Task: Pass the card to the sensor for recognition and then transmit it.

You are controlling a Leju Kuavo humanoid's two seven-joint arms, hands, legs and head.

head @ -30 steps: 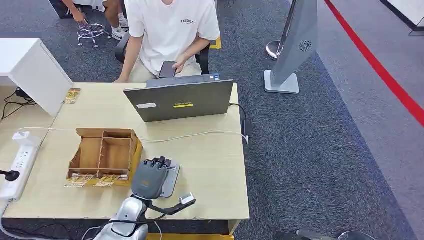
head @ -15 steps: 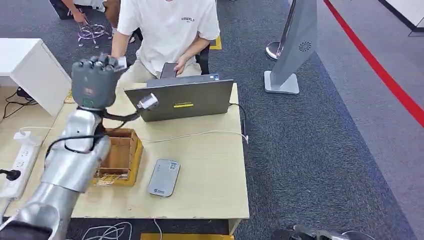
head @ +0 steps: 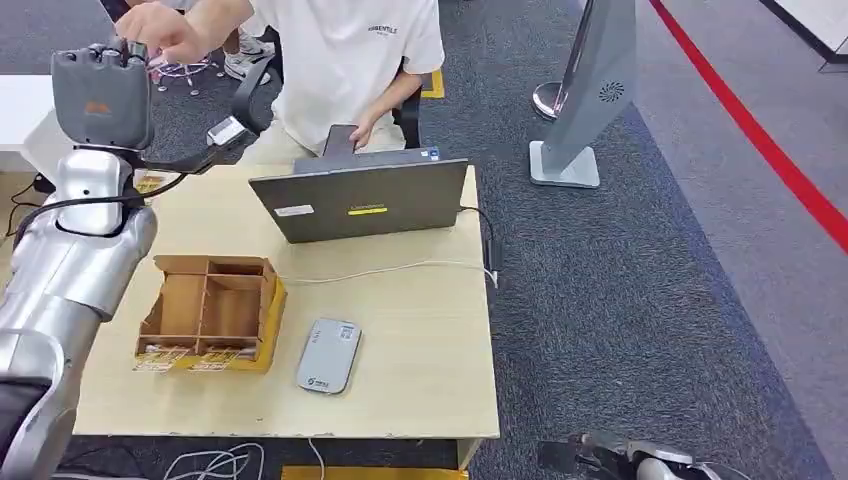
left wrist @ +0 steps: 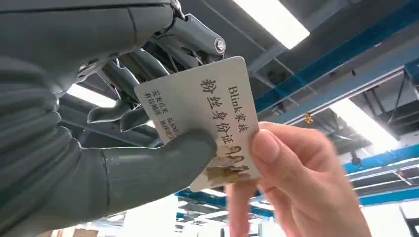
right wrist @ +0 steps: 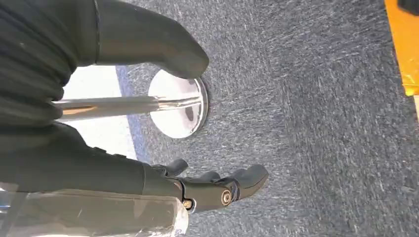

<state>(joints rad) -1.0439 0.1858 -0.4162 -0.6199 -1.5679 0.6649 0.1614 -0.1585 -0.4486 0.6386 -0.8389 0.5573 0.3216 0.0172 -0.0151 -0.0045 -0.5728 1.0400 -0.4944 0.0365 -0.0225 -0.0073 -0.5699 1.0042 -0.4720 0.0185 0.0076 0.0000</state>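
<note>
Left hand [left wrist: 113, 123] raised at ten o'clock, thumb and fingers pinching the card [left wrist: 207, 118], a person's hand [left wrist: 291, 182] gripping its other end, right hand [right wrist: 197, 190] hanging, fingers loosely apart, holding nothing

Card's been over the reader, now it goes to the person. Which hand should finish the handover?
Left. The left hand already pinches the card, raised toward the person, whose hand grips its far edge. The right hand hangs low over the carpet, holding nothing.

We see our right hand [right wrist: 148, 143] hanging empty over grey carpet [right wrist: 306, 123], fingers [right wrist: 247, 178] loosely apart beside a chrome stand base [right wrist: 179, 109].
</note>
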